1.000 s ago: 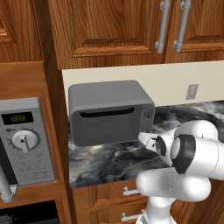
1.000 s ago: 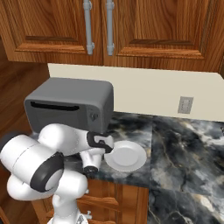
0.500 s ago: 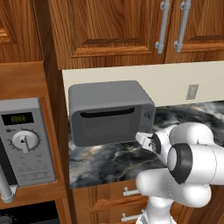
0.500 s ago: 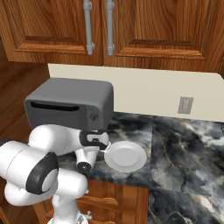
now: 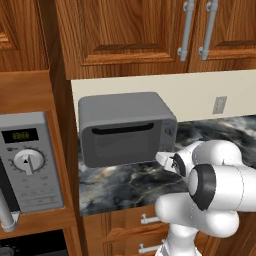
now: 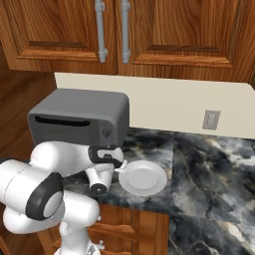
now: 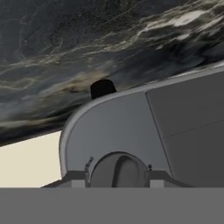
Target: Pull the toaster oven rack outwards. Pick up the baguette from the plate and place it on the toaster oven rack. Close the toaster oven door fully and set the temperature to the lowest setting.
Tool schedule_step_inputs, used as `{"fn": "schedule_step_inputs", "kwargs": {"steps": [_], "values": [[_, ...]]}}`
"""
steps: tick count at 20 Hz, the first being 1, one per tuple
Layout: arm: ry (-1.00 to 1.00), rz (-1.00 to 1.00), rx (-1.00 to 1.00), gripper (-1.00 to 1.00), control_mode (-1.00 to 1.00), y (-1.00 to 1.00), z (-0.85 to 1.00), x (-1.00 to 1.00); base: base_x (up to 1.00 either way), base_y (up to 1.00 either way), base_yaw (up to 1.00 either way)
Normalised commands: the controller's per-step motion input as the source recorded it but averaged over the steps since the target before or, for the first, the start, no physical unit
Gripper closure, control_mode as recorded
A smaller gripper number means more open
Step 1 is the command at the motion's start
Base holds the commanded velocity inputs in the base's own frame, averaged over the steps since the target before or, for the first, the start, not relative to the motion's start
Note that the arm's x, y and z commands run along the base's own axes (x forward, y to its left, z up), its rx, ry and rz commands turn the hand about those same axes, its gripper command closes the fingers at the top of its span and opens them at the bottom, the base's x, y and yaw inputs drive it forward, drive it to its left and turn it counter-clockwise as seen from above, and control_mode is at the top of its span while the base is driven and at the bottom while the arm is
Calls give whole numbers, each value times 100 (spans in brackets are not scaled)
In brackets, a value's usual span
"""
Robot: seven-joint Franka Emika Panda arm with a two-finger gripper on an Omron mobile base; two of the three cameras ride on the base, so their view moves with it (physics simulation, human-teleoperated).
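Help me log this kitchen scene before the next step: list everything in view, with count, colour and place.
Boxy toaster oven: one, grey, on the counter against the wall, door shut.
Small round knob: one, dark grey, on the oven front, close before the gripper.
Round plate: one, white, bare, right of the oven.
Marble counter: one, dark, veined.
Microwave: one, silver, left of the oven.
Wall outlet: one, pale.
Wooden cabinets: brown, above.
Gripper: one, at the oven's knob side; finger state unclear.
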Motion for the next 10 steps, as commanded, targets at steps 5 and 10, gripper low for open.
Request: {"fn": "schedule_step_inputs", "kwargs": {"steps": [5, 10], "values": [[0, -5, -7, 100, -100, 1, -5, 15, 0, 0, 0], [4, -15, -15, 100, -100, 0, -14, 26, 0, 0, 0]]}}
